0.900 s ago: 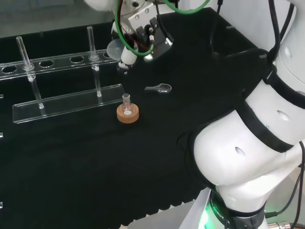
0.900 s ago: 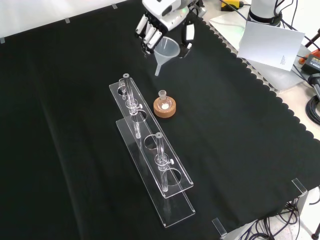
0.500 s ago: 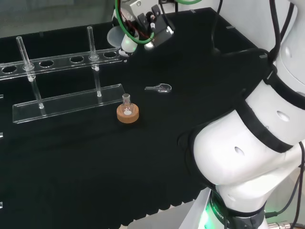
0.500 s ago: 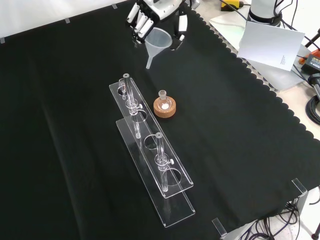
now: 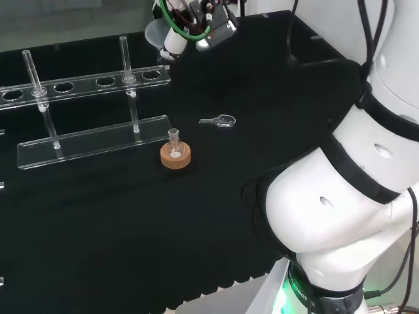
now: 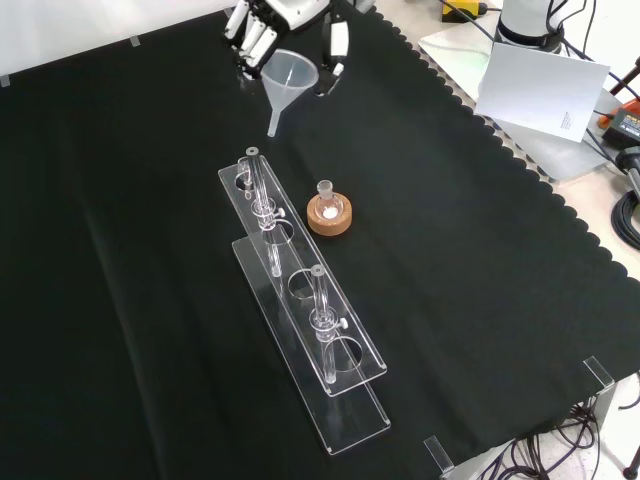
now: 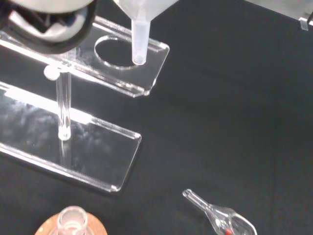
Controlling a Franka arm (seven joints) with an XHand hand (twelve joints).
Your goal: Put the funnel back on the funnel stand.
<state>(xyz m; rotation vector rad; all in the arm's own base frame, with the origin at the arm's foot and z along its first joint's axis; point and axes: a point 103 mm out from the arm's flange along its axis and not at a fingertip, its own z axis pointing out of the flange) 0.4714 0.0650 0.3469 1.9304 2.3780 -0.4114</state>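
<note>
In the front view the funnel stand [image 6: 300, 295], one clear rack with two upright posts, runs down the middle of the cloth. Above its far end the hand [image 6: 285, 25] grips the single translucent funnel [image 6: 287, 82], fingers on one side of the cone, thumb on the other, spout hanging clear of the rack. Just right of the rack one small flask [image 6: 325, 193] sits on one cork ring [image 6: 329, 216].
</note>
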